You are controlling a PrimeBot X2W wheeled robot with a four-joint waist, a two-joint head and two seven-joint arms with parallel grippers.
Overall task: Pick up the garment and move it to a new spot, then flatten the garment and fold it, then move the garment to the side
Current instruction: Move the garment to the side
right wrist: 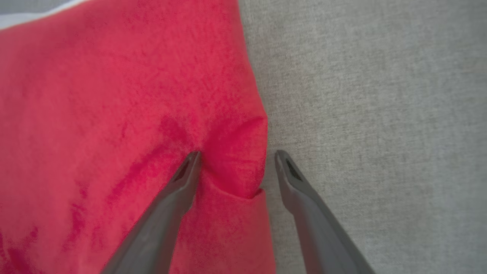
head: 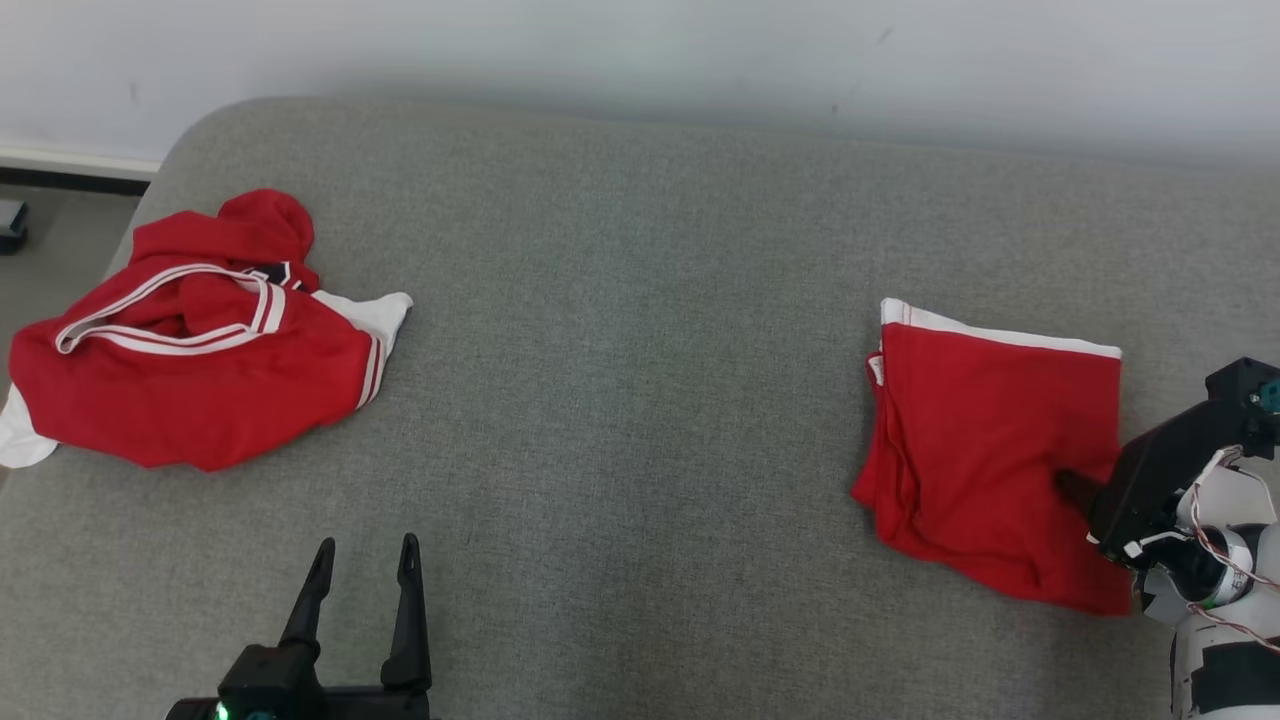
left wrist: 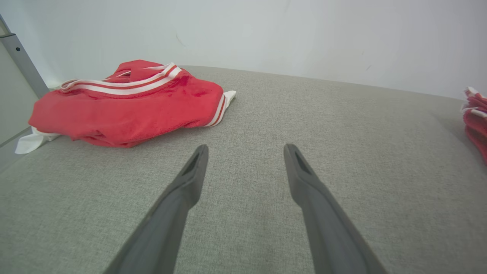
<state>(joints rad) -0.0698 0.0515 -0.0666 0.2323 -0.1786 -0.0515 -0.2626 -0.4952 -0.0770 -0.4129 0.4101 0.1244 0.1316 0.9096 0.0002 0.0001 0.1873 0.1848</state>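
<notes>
Nearest the head camera, the left hand hovers low over the grey cushion, fingers spread wide and holding nothing. A crumpled red garment with white striped trim lies ahead of it and off to its left, well apart. The right hand reaches in at the near edge of the folded garment, a neat red rectangle with a white band along the side farthest from that hand; I take this one to be the piece being worked, already folded and probably about to be shifted aside. From the left wrist, the open fingers point across bare cushion, the crumpled heap beyond their left tip, which suggests this arm is merely waiting. From the right wrist, the hand straddles the garment's edge with its fingers wide apart: one finger dents the red cloth, the other rests on bare cushion just beside the hem, and a small pucker stands between them, ready to be pinched. Nothing is gripped yet.
</notes>
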